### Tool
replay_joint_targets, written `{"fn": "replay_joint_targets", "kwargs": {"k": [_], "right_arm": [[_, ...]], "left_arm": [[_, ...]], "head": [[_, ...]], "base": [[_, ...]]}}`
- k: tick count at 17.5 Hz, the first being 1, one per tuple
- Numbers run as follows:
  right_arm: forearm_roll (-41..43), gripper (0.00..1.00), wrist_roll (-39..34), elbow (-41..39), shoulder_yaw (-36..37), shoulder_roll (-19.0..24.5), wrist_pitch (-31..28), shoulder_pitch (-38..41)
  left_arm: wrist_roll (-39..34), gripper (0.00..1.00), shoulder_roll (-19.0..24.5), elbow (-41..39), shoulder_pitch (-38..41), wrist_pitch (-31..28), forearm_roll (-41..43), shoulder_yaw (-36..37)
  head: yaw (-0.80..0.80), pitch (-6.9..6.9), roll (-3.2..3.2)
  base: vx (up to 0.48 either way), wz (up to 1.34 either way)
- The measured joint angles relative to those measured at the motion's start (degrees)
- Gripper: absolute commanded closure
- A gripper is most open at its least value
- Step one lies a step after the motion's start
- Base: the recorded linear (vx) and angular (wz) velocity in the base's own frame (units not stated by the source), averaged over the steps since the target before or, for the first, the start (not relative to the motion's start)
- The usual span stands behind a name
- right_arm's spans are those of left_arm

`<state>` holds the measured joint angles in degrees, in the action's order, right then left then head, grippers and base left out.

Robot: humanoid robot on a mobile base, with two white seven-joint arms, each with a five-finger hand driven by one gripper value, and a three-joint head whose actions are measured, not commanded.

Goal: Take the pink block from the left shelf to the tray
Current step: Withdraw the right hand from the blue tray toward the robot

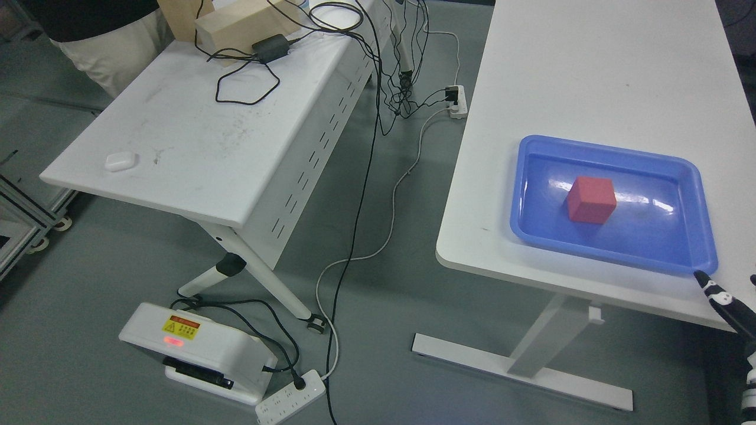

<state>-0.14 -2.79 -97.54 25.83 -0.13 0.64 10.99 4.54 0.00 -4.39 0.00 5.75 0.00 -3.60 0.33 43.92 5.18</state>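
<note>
Sitting in the middle of the blue tray [614,150], the pink block [591,199] already rests flat on the tray floor, clear of all four rims. The tray lies at the near right part of the white table [567,71] on the right of the scene. Judging from that, the carrying part of the job looks finished: the block is where the task wants it, and nothing grips it.

Only a little of the right hand [729,304] shows, at the right edge just near of the tray's near right corner. One dark fingertip [704,277] points toward that corner and seems almost to touch the rim (the rest of the hand is cut off by the picture edge). It holds nothing that can be seen, but how far the fingers are spread cannot be told. The left hand is out of view.

What is left, at a guess, is only to draw the arm away from the tray without nudging it.
</note>
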Motion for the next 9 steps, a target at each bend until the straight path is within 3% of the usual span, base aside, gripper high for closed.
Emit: {"fn": "replay_joint_targets", "kwargs": {"k": [9], "right_arm": [[0.1,0.0,0.0,0.0,0.5,0.1,0.0,-0.6]], "left_arm": [[0.0,0.0,0.0,0.0,0.0,0.0,0.0,0.0]], "head": [[0.0,0.0,0.0]], "base": [[-0.165,0.03]]}}
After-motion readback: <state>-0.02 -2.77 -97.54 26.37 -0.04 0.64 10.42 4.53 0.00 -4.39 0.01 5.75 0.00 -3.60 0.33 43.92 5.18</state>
